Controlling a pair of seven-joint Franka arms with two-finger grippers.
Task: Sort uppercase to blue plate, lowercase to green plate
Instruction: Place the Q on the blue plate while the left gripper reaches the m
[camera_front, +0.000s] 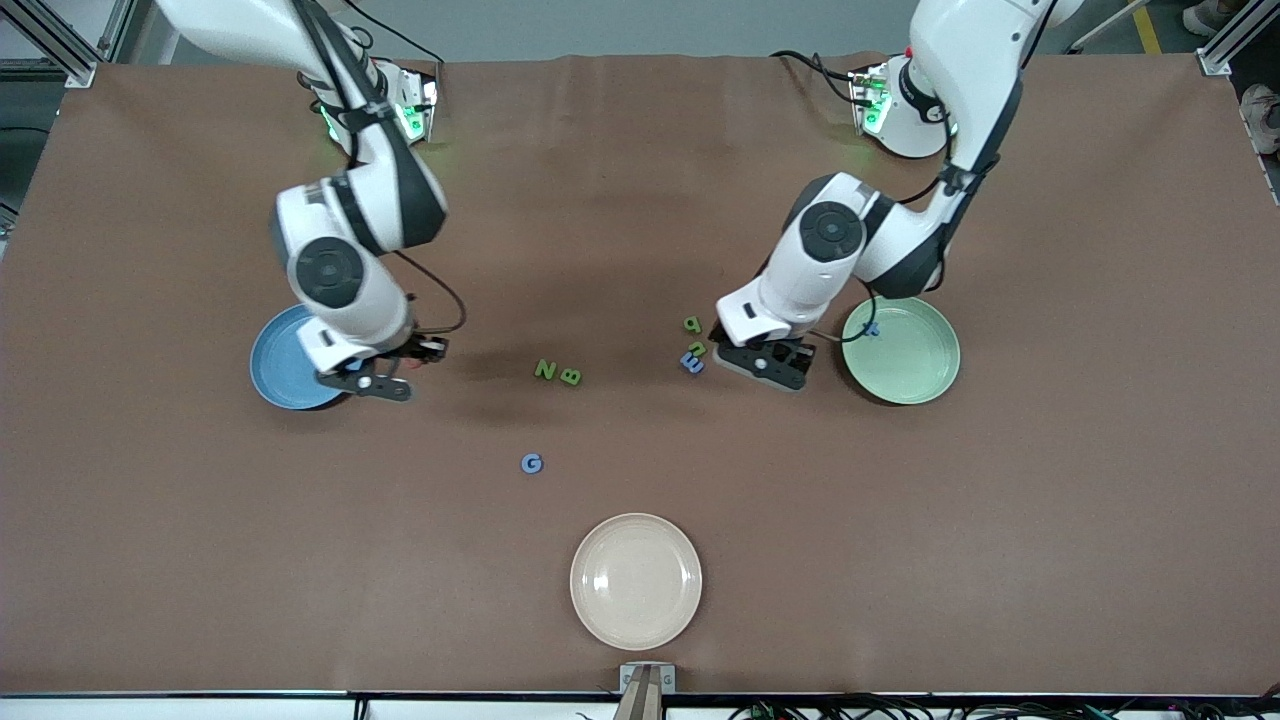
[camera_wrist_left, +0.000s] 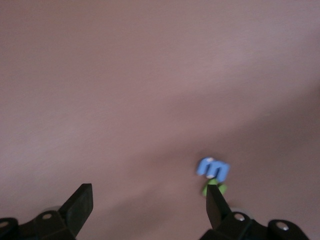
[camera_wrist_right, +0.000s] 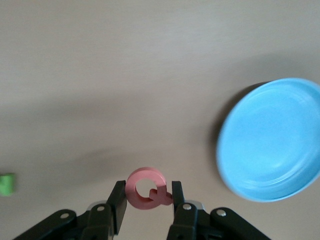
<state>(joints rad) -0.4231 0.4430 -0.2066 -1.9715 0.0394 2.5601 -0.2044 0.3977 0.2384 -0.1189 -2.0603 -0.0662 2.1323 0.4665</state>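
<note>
Hiding part of the blue plate (camera_front: 275, 370) under the right arm. Blurring the blue m (camera_wrist_left: 213, 169) just off one fingertip (camera_wrist_left: 214, 197), with a green letter (camera_wrist_left: 215, 188) peeking out underneath, too smeared to read. Cropping another green bit (camera_wrist_right: 6, 183) at the edge.

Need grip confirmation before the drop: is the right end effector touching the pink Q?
Touching. The right wrist view shows the right end effector with both fingers pressed against the sides of the pink Q, no gap.

Right hand (camera_front: 372, 383) beside blue plate (camera_front: 280, 372); blue x (camera_front: 872, 328) on green plate (camera_front: 915, 365).
</note>
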